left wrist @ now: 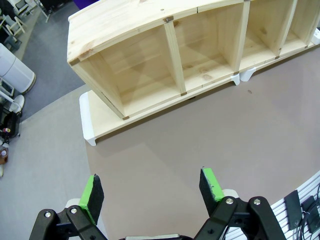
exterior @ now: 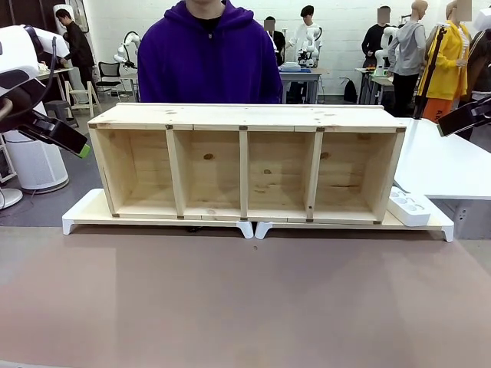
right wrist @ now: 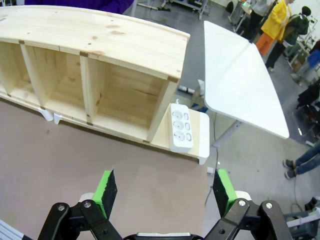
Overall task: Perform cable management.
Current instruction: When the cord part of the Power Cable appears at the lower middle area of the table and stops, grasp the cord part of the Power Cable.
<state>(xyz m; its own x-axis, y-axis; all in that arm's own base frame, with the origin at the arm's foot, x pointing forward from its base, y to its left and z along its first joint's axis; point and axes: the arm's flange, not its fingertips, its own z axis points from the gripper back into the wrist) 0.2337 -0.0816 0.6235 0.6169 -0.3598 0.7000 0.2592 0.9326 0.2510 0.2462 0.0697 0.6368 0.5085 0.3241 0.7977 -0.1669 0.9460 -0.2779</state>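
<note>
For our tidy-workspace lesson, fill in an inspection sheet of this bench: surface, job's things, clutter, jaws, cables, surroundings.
Surface: brown table, carrying white risers.
Job's things: wooden shelf, four empty compartments; power strip on the riser beside its right end.
Clutter: nothing seen.
Grippers: left gripper and right gripper, jaws open, holding nothing.
Cables: a thin cord seems to drop beside the power strip.
Surroundings: person in purple behind the shelf; white table at right.

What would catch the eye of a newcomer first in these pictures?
First, the long wooden shelf with four open compartments, standing on white risers across the brown table, with a person in a purple hoodie right behind it. Then the white power strip on the riser at the shelf's right end. The left gripper and the right gripper hang open above the table.
</note>
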